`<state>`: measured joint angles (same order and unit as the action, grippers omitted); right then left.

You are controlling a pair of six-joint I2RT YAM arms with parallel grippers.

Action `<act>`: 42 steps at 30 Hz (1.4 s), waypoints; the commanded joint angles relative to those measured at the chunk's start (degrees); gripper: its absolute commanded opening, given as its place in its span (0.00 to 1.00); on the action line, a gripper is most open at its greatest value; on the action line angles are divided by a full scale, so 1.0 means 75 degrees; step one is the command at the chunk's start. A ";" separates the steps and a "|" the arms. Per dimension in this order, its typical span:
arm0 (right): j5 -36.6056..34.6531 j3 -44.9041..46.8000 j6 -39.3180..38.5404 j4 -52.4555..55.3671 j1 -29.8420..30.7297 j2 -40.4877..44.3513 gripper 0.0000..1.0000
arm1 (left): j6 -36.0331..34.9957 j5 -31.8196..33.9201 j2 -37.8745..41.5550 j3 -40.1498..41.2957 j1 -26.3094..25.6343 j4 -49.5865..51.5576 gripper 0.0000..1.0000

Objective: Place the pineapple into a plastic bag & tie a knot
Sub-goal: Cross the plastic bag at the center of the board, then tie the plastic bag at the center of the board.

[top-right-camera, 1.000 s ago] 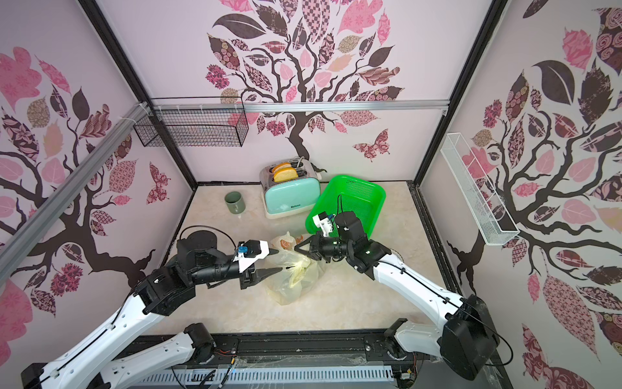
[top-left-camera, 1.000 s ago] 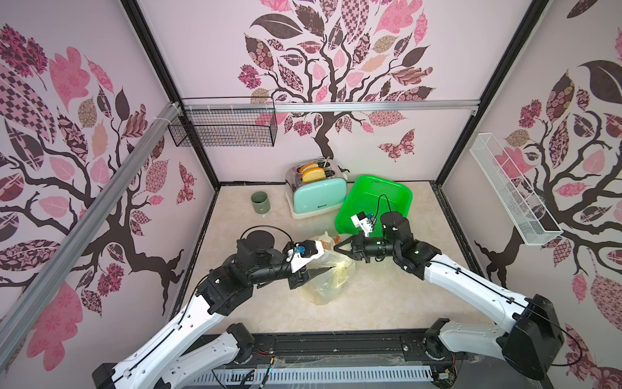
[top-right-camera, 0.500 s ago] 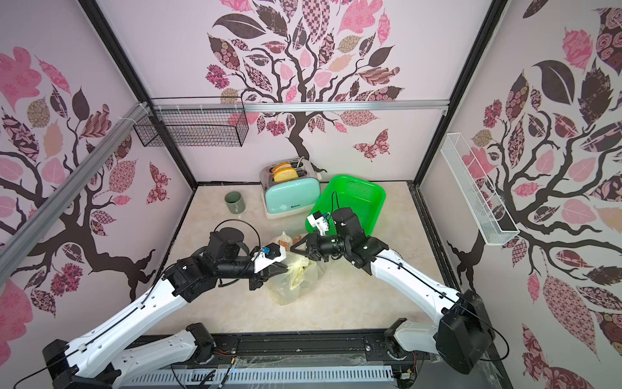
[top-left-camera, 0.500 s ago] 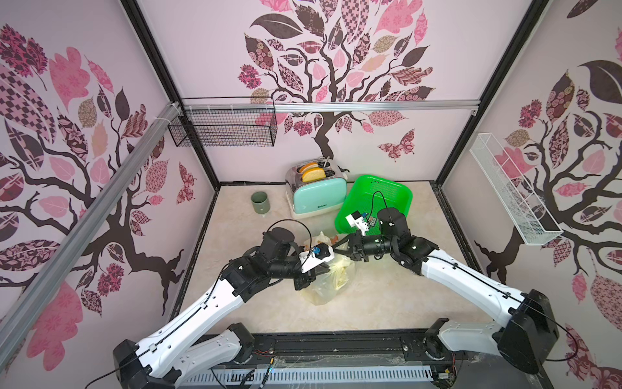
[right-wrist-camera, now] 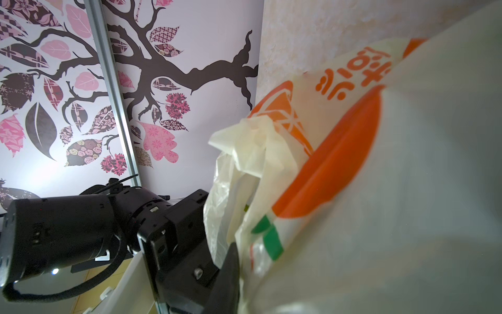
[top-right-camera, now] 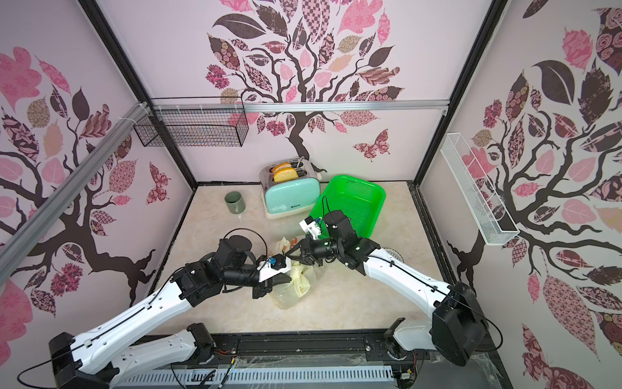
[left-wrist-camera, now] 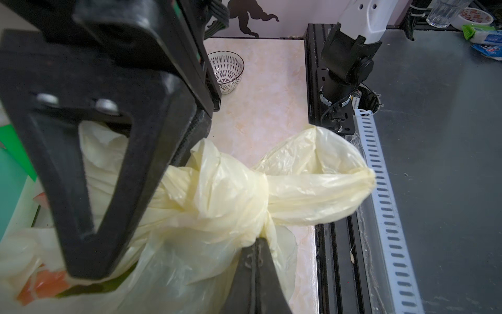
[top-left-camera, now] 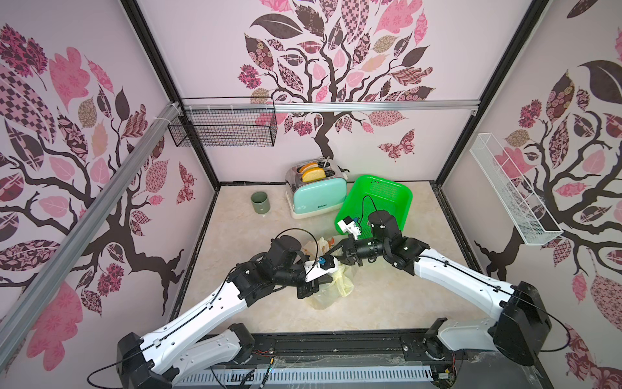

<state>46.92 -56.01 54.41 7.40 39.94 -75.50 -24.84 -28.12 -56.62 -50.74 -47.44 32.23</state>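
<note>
The pale-yellow plastic bag [top-left-camera: 328, 293] lies mid-table in both top views, its orange print facing the right wrist camera [right-wrist-camera: 326, 168]. The knot [left-wrist-camera: 231, 201] is a bunched twist of the handles with one loose loop [left-wrist-camera: 320, 190] sticking out. My left gripper [left-wrist-camera: 258, 244] is shut, its jaws pinching the plastic just under the knot. From the other side my right gripper [top-left-camera: 336, 254] reaches in, and bag plastic runs past its one visible finger [right-wrist-camera: 231, 271]; it looks shut on the bag's far handle. The pineapple is hidden inside the bag.
Behind the right arm a green plastic basket [top-left-camera: 397, 202] leans at the back. A mint toaster [top-left-camera: 316, 198] with bread and a green mug [top-left-camera: 260, 202] stand at the back. A patterned bowl [left-wrist-camera: 226, 70] sits near the right arm. Wire baskets hang on the walls.
My left arm has reached right over the bag and its gripper has gone from open to shut under the knot. The right gripper has shifted slightly left at the bag's far side.
</note>
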 commanded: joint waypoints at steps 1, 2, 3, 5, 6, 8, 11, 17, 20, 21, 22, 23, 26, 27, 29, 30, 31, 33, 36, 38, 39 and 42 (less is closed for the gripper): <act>0.0021 -0.0402 0.0140 -0.0471 0.0068 0.0036 0.11 | 0.0078 -0.0088 0.0061 0.0153 -0.0064 0.0125 0.00; 0.0066 -0.0376 0.0248 -0.0654 0.0065 0.0047 0.11 | 0.0095 -0.0100 0.0079 0.0181 -0.0067 0.0164 0.00; 0.0140 -0.0330 0.0375 -0.0886 0.0071 0.0054 0.11 | 0.0102 -0.0116 0.0068 0.0208 -0.0069 0.0207 0.00; 0.0252 -0.0252 0.0487 -0.1175 0.0072 0.0094 0.06 | 0.0112 -0.0102 0.0063 0.0215 -0.0061 0.0261 0.00; 0.0251 -0.0228 0.0452 -0.1159 0.0054 0.0116 0.05 | 0.0124 -0.0061 0.0104 0.0195 -0.0062 0.0253 0.00; 0.0208 -0.0169 0.0262 -0.0944 0.0014 0.0214 0.01 | 0.0220 0.0088 0.0386 0.0096 -0.0039 0.0131 0.09; 0.0180 -0.0005 0.0085 -0.0778 -0.0052 0.0307 0.00 | 0.0525 0.0223 0.1046 0.0012 -0.0018 -0.0467 0.16; 0.0296 -0.0045 -0.0141 -0.0635 -0.0064 0.0224 0.00 | 0.0515 0.0117 0.1259 -0.0736 0.0132 -0.0688 0.25; 0.0333 -0.0107 -0.0238 -0.0558 -0.0062 0.0212 0.00 | 0.0481 0.0271 0.1041 -0.0773 0.0501 -0.1155 0.25; 0.0344 -0.0115 -0.0255 -0.0543 -0.0063 0.0212 0.00 | 0.0391 0.0339 0.0931 -0.0776 0.0626 -0.1202 0.25; 0.0349 -0.0144 -0.0268 -0.0507 -0.0056 0.0232 0.00 | 0.0308 0.0560 0.0785 -0.0781 0.0686 -0.1223 0.23; 0.0343 -0.0149 -0.0312 -0.0472 -0.0064 0.0248 0.00 | 0.0247 0.0857 0.0637 -0.0775 0.0694 -0.1221 0.22; 0.0349 -0.0149 -0.0340 -0.0447 -0.0062 0.0300 0.00 | -0.0010 0.1149 0.0315 -0.0662 0.0720 -0.1076 0.18; 0.0354 -0.0149 -0.0372 -0.0436 -0.0058 0.0317 0.00 | -0.0054 0.1195 0.0238 -0.0628 0.0724 -0.1018 0.17; 0.0379 -0.0168 -0.0391 -0.0447 -0.0056 0.0322 0.00 | -0.0063 0.1243 0.0122 -0.0527 0.0722 -0.0895 0.14; 0.0394 -0.0166 -0.0409 -0.0456 -0.0063 0.0329 0.00 | -0.0080 0.1210 0.0081 -0.0495 0.0724 -0.0802 0.14; 0.0410 -0.0163 -0.0403 -0.0486 -0.0056 0.0335 0.00 | -0.0088 0.1166 0.0044 -0.0488 0.0724 -0.0681 0.12; 0.0390 -0.0158 -0.0388 -0.0520 -0.0064 0.0329 0.00 | -0.0109 0.1040 0.0024 -0.0445 0.0724 -0.0413 0.11; 0.0408 -0.0141 -0.0324 -0.0581 -0.0087 0.0343 0.00 | -0.0088 0.0821 0.0170 -0.0255 0.0718 -0.0225 0.09; 0.0405 -0.0114 -0.0283 -0.0633 -0.0116 0.0372 0.00 | -0.0121 0.0796 0.0236 -0.0125 0.0724 -0.0103 0.08; 0.0412 -0.0103 -0.0269 -0.0649 -0.0129 0.0379 0.00 | -0.0167 0.0797 0.0250 -0.0088 0.0724 -0.0020 0.07; 0.0417 -0.0045 -0.0149 -0.0798 -0.0175 0.0452 0.00 | -0.0216 0.0776 0.0273 0.0058 0.0724 0.0067 0.06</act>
<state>48.38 -55.27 53.12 4.69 38.87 -74.43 -25.63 -21.28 -55.11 -51.48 -42.26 30.59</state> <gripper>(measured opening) 0.046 0.063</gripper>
